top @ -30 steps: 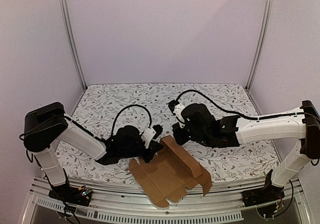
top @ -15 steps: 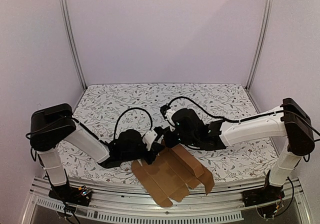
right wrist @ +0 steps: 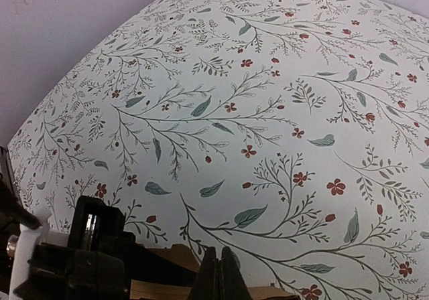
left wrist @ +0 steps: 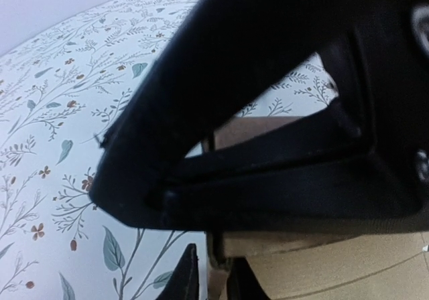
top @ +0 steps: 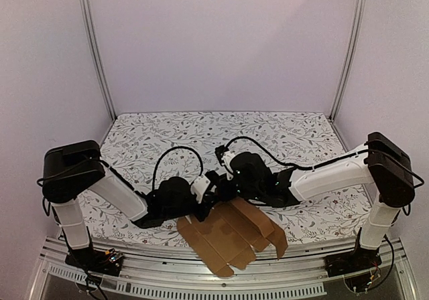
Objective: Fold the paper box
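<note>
The paper box (top: 228, 236) is a flat brown die-cut sheet at the table's near edge, its far flap raised between the two grippers. My left gripper (top: 206, 203) is slightly open around that flap's left edge. In the left wrist view the cardboard edge (left wrist: 218, 273) stands between the two dark fingertips (left wrist: 184, 280). My right gripper (top: 222, 187) is shut and empty, close above the flap's far edge. In the right wrist view its gripper (right wrist: 220, 273) has its fingers pressed together just over the cardboard (right wrist: 173, 254). Its black body (left wrist: 268, 112) fills most of the left wrist view.
The flowered table cover (top: 288, 139) stretches behind and to both sides. The metal frame rail (top: 201, 283) runs along the near edge under the sheet's overhang. The left gripper's body (right wrist: 74, 260) shows at the lower left of the right wrist view.
My right arm has swung left and down until its gripper is beside the left one. The raised flap has dropped lower. My left gripper has shifted slightly right with the flap.
</note>
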Robot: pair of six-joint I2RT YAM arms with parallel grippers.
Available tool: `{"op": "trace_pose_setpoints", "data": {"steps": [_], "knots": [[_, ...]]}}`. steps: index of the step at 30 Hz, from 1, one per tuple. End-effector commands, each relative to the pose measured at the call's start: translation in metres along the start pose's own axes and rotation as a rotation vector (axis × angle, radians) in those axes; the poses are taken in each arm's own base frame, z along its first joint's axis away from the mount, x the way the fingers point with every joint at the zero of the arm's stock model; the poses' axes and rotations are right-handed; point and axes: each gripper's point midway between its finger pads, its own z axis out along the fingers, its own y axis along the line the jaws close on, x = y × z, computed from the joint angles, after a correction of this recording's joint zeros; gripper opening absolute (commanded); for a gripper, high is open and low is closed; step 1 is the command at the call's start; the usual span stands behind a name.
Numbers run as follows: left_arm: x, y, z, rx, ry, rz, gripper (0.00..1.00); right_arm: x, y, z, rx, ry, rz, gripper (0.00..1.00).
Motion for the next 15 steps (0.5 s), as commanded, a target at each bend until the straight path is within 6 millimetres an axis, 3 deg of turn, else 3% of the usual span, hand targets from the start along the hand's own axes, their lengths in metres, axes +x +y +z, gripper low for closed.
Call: {"op": "trace_pose_setpoints", "data": {"steps": [1, 9, 15], "knots": [[0.010, -0.004, 0.001, -0.015, 0.006, -0.009, 0.20, 0.036, -0.009, 0.010, 0.000, 0.075, 0.037, 0.00], [0.007, -0.007, 0.007, -0.035, -0.024, -0.036, 0.30, 0.044, -0.004, 0.011, -0.017, 0.083, 0.048, 0.00], [0.000, -0.009, 0.016, -0.028, -0.058, -0.063, 0.31, 0.045, -0.001, 0.011, -0.027, 0.083, 0.051, 0.00]]}}
